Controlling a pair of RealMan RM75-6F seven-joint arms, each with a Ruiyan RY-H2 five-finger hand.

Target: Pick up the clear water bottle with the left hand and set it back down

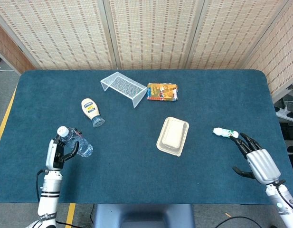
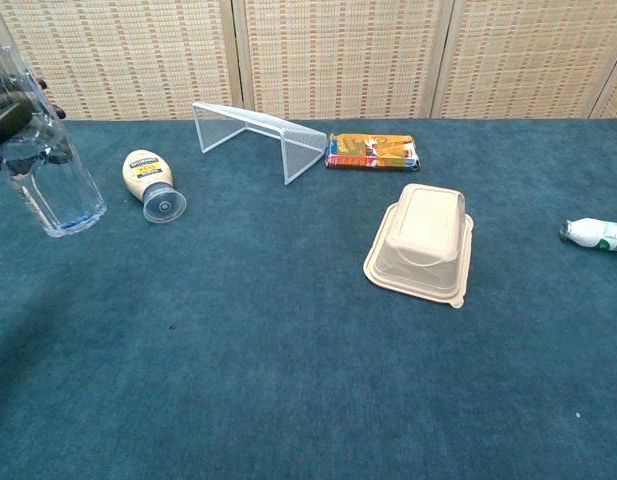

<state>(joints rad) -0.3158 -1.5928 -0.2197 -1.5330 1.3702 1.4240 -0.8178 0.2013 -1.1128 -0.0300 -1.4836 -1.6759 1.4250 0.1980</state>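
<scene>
The clear water bottle (image 1: pixel 78 142) (image 2: pixel 46 165) with a white cap leans in the grip of my left hand (image 1: pixel 61 149) near the table's left front. Its base points right and away from the hand. In the chest view the bottle stands tilted at the far left, dark fingers (image 2: pixel 10 115) wrapped round its upper part, its base clear of the blue cloth. My right hand (image 1: pixel 256 156) is held open above the table at the far right, fingers spread, near a small white and green bottle (image 1: pixel 225 132) (image 2: pixel 595 233).
A mayonnaise bottle (image 1: pixel 91 111) (image 2: pixel 151 184) lies near the water bottle. A clear wire rack (image 1: pixel 123 87) (image 2: pixel 260 135) and an orange snack pack (image 1: pixel 162 91) (image 2: pixel 373 152) sit at the back. A beige takeaway box (image 1: pixel 173 136) (image 2: pixel 421 243) lies in the middle.
</scene>
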